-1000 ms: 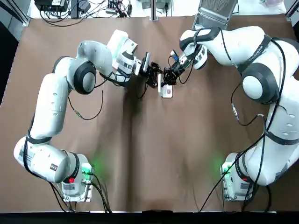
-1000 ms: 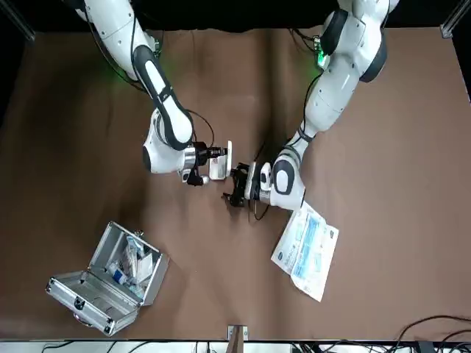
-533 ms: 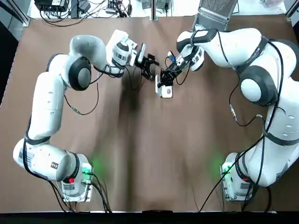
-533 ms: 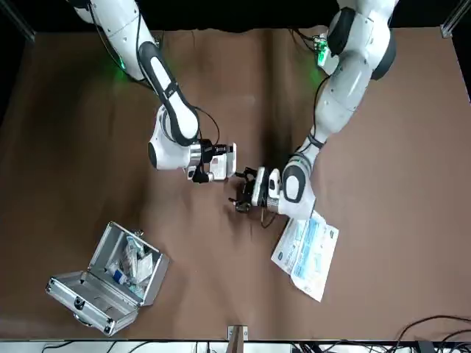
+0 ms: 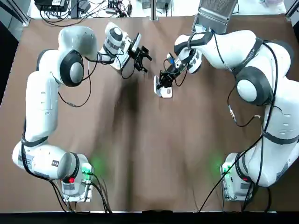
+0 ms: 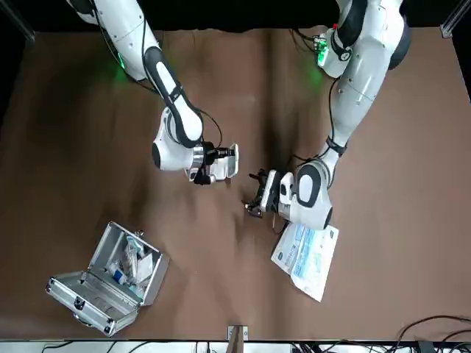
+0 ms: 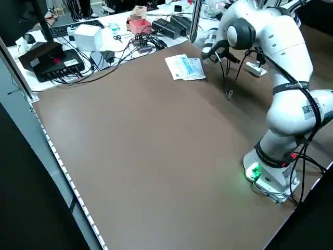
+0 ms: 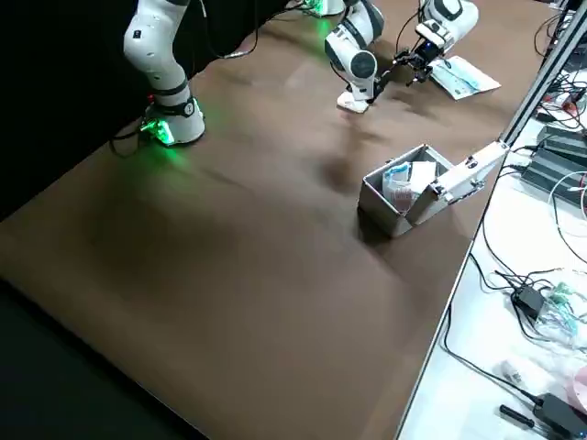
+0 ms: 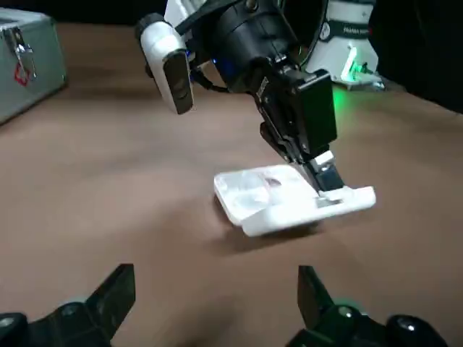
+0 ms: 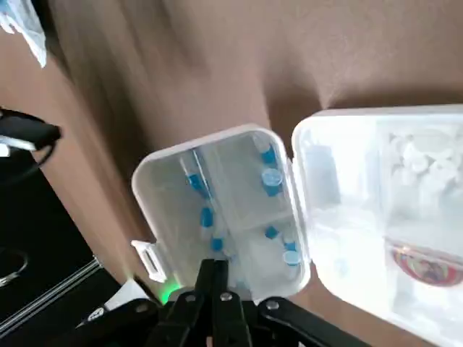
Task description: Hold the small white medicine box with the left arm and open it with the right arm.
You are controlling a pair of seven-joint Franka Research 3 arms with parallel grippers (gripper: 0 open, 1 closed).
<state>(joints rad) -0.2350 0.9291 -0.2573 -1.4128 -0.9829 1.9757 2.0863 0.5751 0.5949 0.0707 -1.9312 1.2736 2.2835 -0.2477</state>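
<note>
The small white medicine box (image 5: 164, 90) is held above the brown table (image 5: 149, 154), swung open. The right wrist view shows two halves: one with compartments of blue pills (image 10: 224, 210) and one with a red logo (image 10: 405, 217). My right gripper (image 5: 162, 80) is shut on the edge of the pill half, also clear in the left wrist view (image 9: 323, 184). My left gripper (image 5: 143, 52) is open and empty, a short way to the box's far left, apart from it. Its wide-spread fingers (image 9: 116, 296) face the box (image 9: 278, 199). The front view shows the same gap between the left gripper (image 6: 255, 200) and the box (image 6: 227, 158).
An open metal case (image 6: 110, 283) holding small packs sits near the table's far edge on the right arm's side. A blue-and-white printed packet (image 6: 305, 250) lies by the left arm's wrist. Cables and devices (image 7: 140, 36) lie beyond the table's edge.
My left gripper has drawn away from the box toward the far left, with its fingers open. The right gripper has stayed shut on the opened box.
</note>
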